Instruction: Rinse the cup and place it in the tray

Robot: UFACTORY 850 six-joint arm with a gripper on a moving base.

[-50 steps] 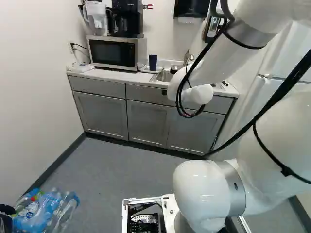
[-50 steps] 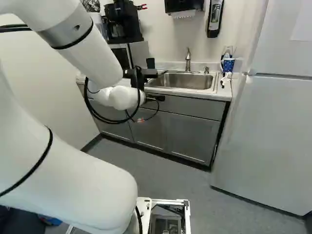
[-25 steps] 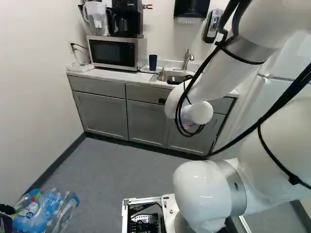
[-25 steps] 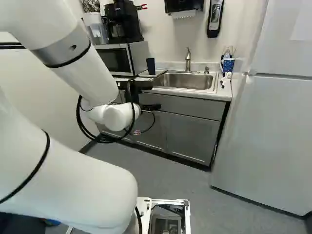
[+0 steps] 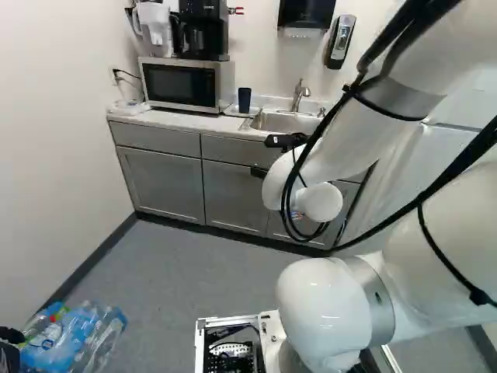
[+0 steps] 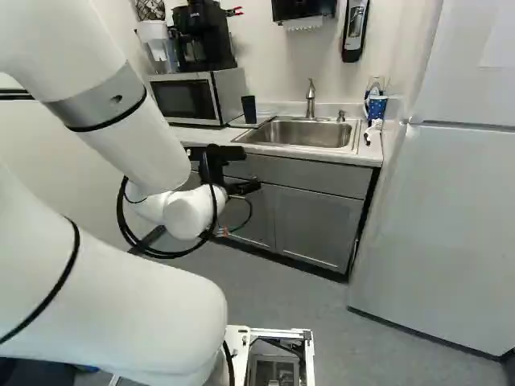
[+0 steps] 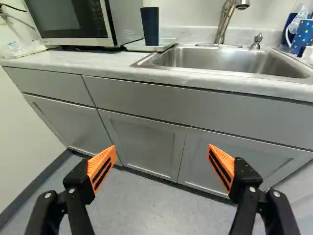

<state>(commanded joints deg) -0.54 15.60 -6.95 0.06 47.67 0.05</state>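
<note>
Probably at final step, with cup [image 7: 150, 25] already upright in tray [image 7: 167, 44] toward back edge of desk [image 7: 73, 59], between microwave [image 7: 73, 19] and sink [image 7: 225, 59], and tool [image 7: 162, 149] spread and empty before front edge, so next only draw back gently without touching desk.

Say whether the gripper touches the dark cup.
Apart. In the wrist view, the gripper stands open before the cabinets, nothing between its fingers; the dark cup is beyond, on the tray.

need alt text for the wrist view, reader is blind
Open gripper in front of grey cabinets; on the counter above, a dark cup stands upright on a tray between a microwave and a sink.
</note>
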